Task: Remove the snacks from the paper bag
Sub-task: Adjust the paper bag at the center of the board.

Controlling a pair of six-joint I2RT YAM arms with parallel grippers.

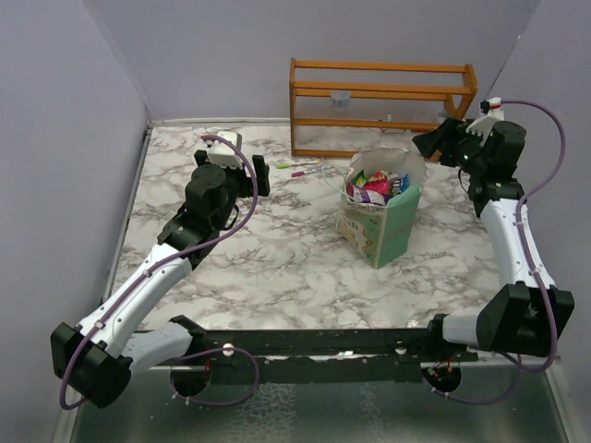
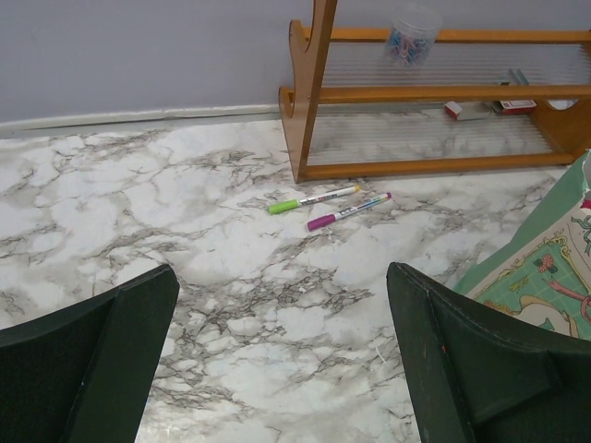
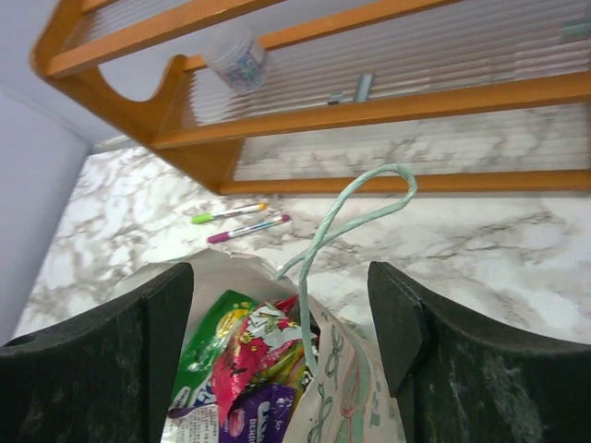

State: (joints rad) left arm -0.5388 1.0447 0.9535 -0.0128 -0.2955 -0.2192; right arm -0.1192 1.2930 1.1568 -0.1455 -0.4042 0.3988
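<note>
Where the mint-green and cream printed paper bag (image 1: 386, 235) stands: upright on the white marble-patterned table (image 1: 277, 268), right of centre, its mouth open upward.
Snacks (image 1: 377, 185): small crinkly foil packets, all inside the bag and crowding its mouth. A green one (image 3: 214, 328), a pink-red one (image 3: 254, 365) and a purple one (image 3: 263, 415) show in the right wrist view.
Handle: a pale string handle (image 3: 346, 217) loops up out of the bag's mouth toward the far side.
Right gripper (image 3: 279, 272): raised just beyond the bag's far right corner, fingers spread wide with nothing between them, looking down on the bag's mouth. Whether it touches the paper cannot be told.
Left gripper (image 2: 282, 277): over bare table well left of the bag, fingers wide apart and holding nothing.
Rack: an orange wooden rack with slatted shelves (image 1: 383, 92) stands at the far edge, behind the bag. A clear plastic cup (image 2: 411, 37) of small coloured items sits on its upper shelf.
Pens: a green-tipped pen (image 2: 309, 199) and a pink-tipped pen (image 2: 349, 210) lie side by side on the table, just in front of the rack's left end and apart from the bag.
</note>
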